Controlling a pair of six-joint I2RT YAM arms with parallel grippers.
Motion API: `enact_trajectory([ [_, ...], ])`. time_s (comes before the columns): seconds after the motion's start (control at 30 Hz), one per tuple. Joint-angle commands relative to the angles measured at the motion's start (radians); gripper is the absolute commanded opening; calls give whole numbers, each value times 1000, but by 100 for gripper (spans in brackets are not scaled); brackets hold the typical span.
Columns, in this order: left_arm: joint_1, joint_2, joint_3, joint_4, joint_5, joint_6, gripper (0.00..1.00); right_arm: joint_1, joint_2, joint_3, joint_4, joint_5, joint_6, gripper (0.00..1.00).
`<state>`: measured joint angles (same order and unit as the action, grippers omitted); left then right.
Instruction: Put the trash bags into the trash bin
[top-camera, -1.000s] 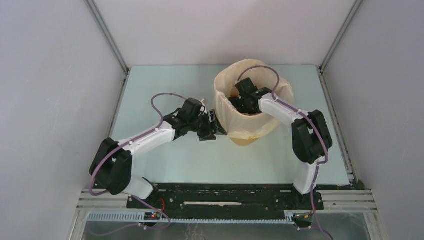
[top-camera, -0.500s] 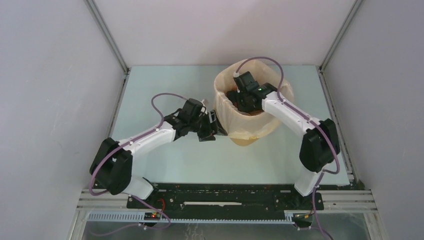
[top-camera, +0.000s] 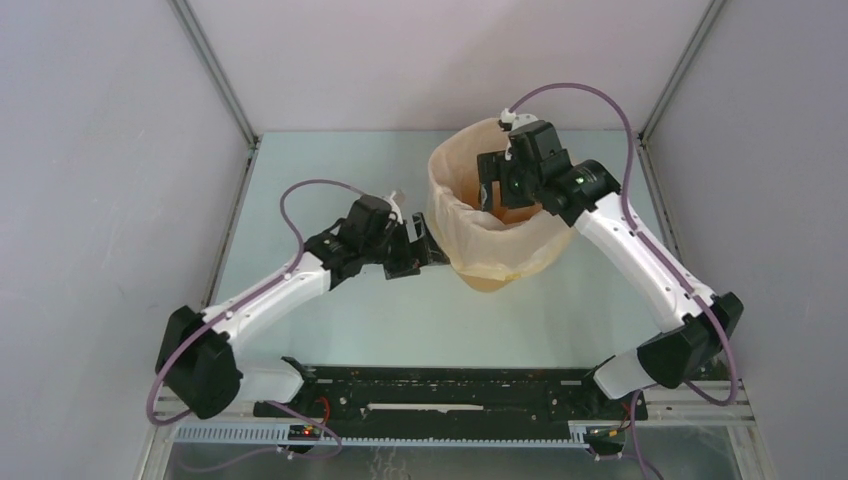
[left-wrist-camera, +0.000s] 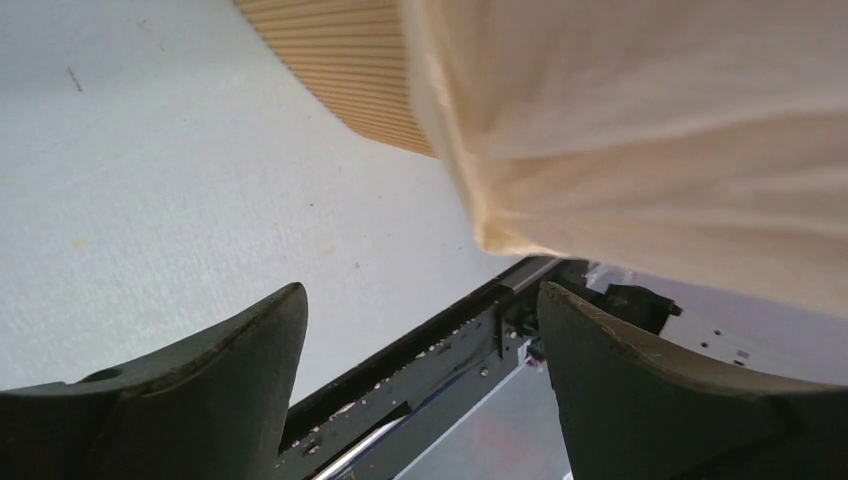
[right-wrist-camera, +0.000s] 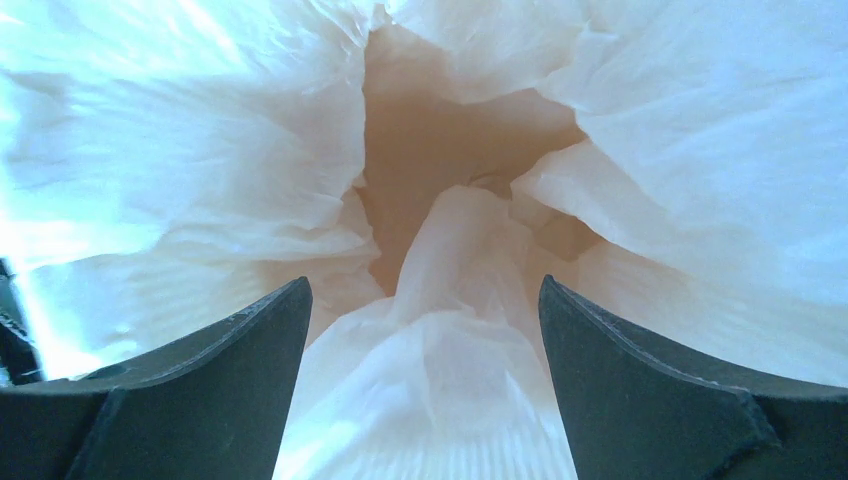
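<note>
Right hand (right-wrist-camera: 422, 300): over bin mouth, fingers spread, nothing between them. Below it trash bag (right-wrist-camera: 180, 190), film bunched toward centre, orange bottom showing through gap.

Left hand (left-wrist-camera: 420, 300): spread, empty, just beside bag overhang at left wall of trash bin (left-wrist-camera: 345, 60), apparently not touching.

Bin upright, far centre of desk (top-camera: 330, 170), bag draped over rim.

Likely step: withdrawing both open hands, liner left as it is. Lift right hand up and clear of bin. Left hand stays open, moves away left from bag. Go gently, since light bin may slide.
</note>
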<state>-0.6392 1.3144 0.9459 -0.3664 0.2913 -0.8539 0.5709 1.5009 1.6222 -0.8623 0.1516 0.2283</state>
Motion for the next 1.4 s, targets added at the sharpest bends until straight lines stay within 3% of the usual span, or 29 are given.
enact_trajectory([
  [0.0,-4,-117,0,7,-28,16,91,-7,-63,62,-47,1,-7,93],
  [0.2,-3,-229,-50,9,-44,4,92,-27,-96,125,-93,-31,14,93],
  [0.33,-2,-373,-30,-35,-99,46,93,-22,-116,268,-201,-49,55,96],
  [0.43,0,-488,82,-161,-181,101,99,-4,-202,358,-238,-72,78,100],
  [0.57,1,-577,298,-295,-367,182,100,-2,-387,333,-184,-128,108,100],
  [0.7,2,-599,526,-364,-568,274,100,-2,-511,347,-176,-123,157,100],
  [0.87,1,-611,691,-368,-757,367,100,-3,-570,383,-161,-116,222,100],
  [1.07,2,-609,807,-341,-834,415,100,-3,-555,431,-191,-98,263,100],
  [1.37,1,-592,865,-382,-866,438,100,-3,-539,449,-228,-55,263,100],
])
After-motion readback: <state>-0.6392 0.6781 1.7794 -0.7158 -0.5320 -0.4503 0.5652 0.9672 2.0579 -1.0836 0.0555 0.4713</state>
